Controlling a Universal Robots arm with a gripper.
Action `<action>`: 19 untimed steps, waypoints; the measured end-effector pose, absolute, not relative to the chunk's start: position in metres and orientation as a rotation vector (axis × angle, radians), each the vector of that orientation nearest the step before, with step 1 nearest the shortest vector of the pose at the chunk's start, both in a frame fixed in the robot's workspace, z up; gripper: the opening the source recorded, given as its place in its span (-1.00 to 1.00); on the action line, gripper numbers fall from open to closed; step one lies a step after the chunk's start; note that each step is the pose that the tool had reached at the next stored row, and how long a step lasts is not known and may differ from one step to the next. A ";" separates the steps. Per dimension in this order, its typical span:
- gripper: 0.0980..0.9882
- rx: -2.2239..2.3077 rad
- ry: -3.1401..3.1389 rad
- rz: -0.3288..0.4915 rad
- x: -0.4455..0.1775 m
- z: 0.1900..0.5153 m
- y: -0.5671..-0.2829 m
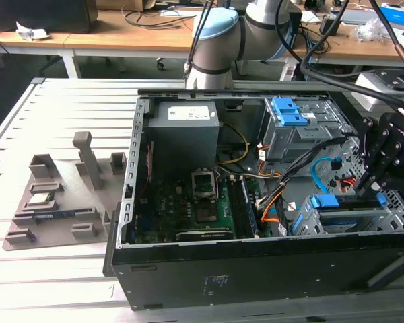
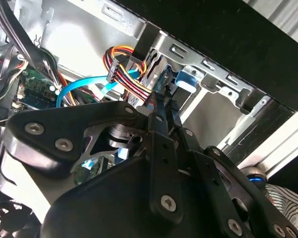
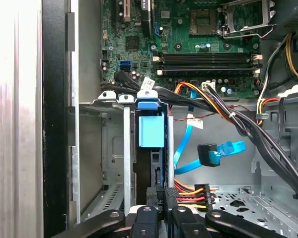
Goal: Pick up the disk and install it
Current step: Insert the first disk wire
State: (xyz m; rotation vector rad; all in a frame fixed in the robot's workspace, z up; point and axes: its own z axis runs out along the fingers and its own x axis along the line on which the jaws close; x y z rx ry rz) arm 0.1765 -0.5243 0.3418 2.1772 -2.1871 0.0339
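Disk (image 1: 347, 214) with its bright blue carrier frame sits in the drive cage (image 1: 390, 217) at the lower corner of the open computer case (image 1: 256, 269), toward the exterior view's right; only its blue top and dark upper edge are exposed. The black hand (image 1: 359, 190) hangs just above that edge, and from this angle I cannot tell how far its fingers are parted. A grey power-supply box (image 1: 185, 124) with a white sticker sits at the far end of the case, its print too small to make out, and a second blue-latched bay (image 1: 289, 111) sits beside it. The case rests on a slatted metal desk (image 1: 54, 108), where a grey plastic fixture (image 1: 60, 195) lies close beside it. In the second wrist view, the hand (image 2: 165, 101) shows two thin black fingers (image 2: 159, 119) drawn close together with only a narrow gap, their tips at the blue edge of the disk (image 2: 185, 82) inside the silver cage (image 2: 213, 94); whether they actually pinch it I cannot tell. In the first wrist view, the disk (image 3: 151, 130) stands on edge in a cage slot, blue tab uppermost, with the hand (image 3: 161, 191) at its near end, next to a bundle of red, yellow and black wires (image 3: 191, 193). A blue data cable (image 3: 216, 152) hangs free beside the cage, and the green motherboard (image 3: 203, 34) lies beyond; no writing there is legible.
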 end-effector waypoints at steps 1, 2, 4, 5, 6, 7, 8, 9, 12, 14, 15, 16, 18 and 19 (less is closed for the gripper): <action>-0.83 2.176 -2.189 0.034 0.177 0.341 -0.524; -0.83 2.174 -2.190 0.034 0.177 0.341 -0.524; -0.83 2.174 -2.190 0.034 0.177 0.340 -0.524; -0.83 2.174 -2.190 0.034 0.178 0.340 -0.524; -0.83 2.174 -2.190 0.034 0.178 0.340 -0.524; -0.83 2.174 -2.190 0.034 0.178 0.339 -0.524; -0.83 2.175 -2.190 0.034 0.176 0.339 -0.524; -0.83 2.175 -2.190 0.033 0.176 0.339 -0.524; -0.83 2.175 -2.190 0.033 0.176 0.339 -0.524; -0.83 2.176 -2.191 0.031 0.178 0.338 -0.524; -0.83 2.175 -2.191 0.032 0.179 0.338 -0.524; -0.83 2.175 -2.190 0.033 0.179 0.339 -0.524; -0.83 2.175 -2.190 0.034 0.179 0.336 -0.525; -0.83 2.175 -2.190 0.033 0.179 0.335 -0.525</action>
